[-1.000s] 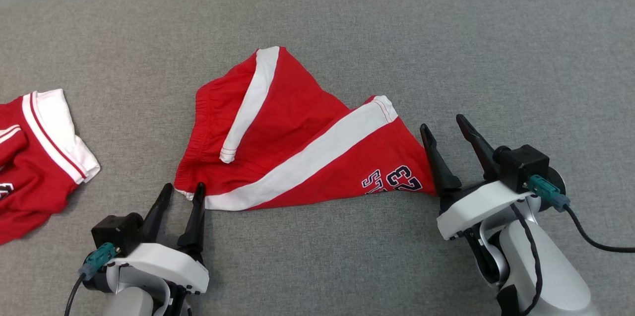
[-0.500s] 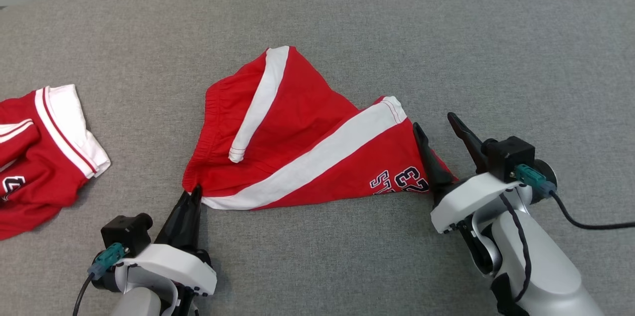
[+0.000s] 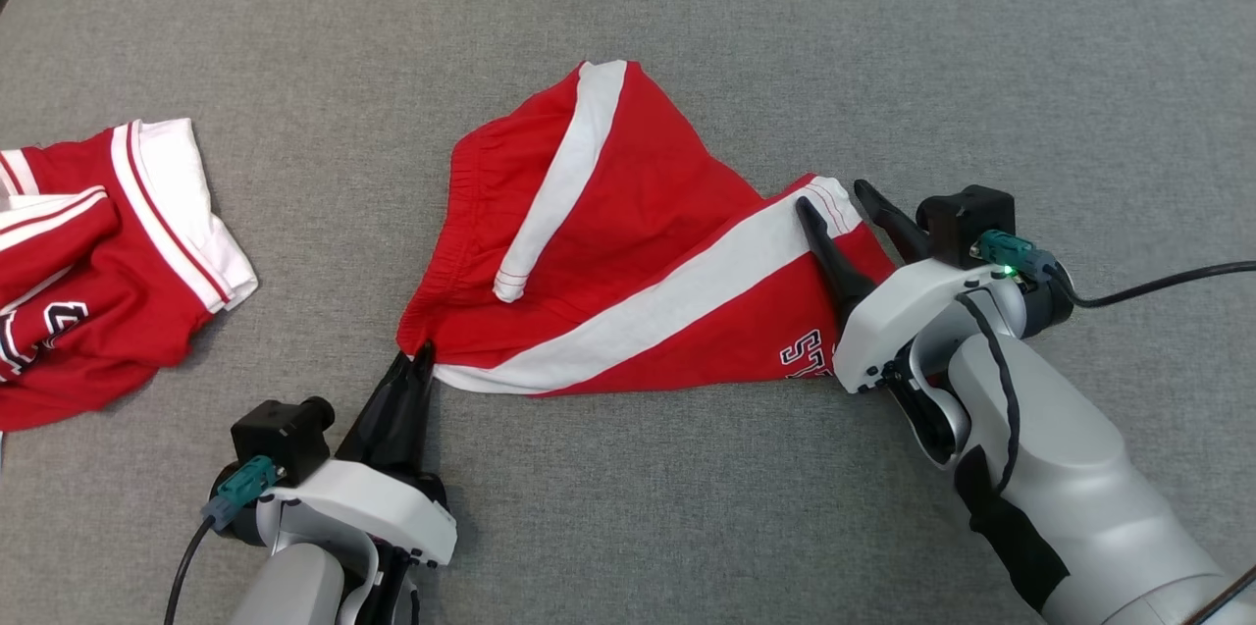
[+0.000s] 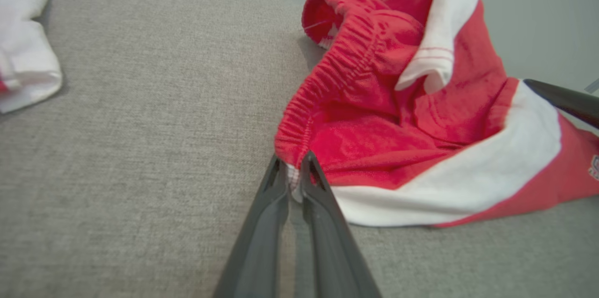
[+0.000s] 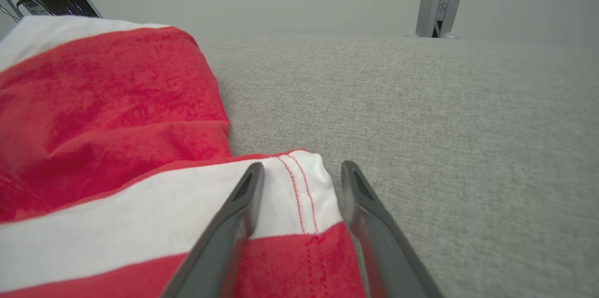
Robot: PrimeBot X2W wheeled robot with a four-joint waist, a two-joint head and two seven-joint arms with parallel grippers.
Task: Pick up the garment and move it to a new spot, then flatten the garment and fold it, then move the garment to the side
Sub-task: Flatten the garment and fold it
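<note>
Grey table (image 3: 687,7), shorts (image 3: 628,242) corner in L gripper (image 3: 417,357)

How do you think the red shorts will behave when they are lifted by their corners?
Probably floppy: the red shorts lie in soft folds. Likely light, as thin cloth. Pinched at one corner by the left gripper, the rest should sag.

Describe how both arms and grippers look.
The left gripper and right gripper each have two long, tapered dark jaws on a white housing, beside a black camera block with a teal plug and black cable. Forearms are pale grey; the right forearm carries a black patch and thin black wire. A green light glows at the right plug.
</note>
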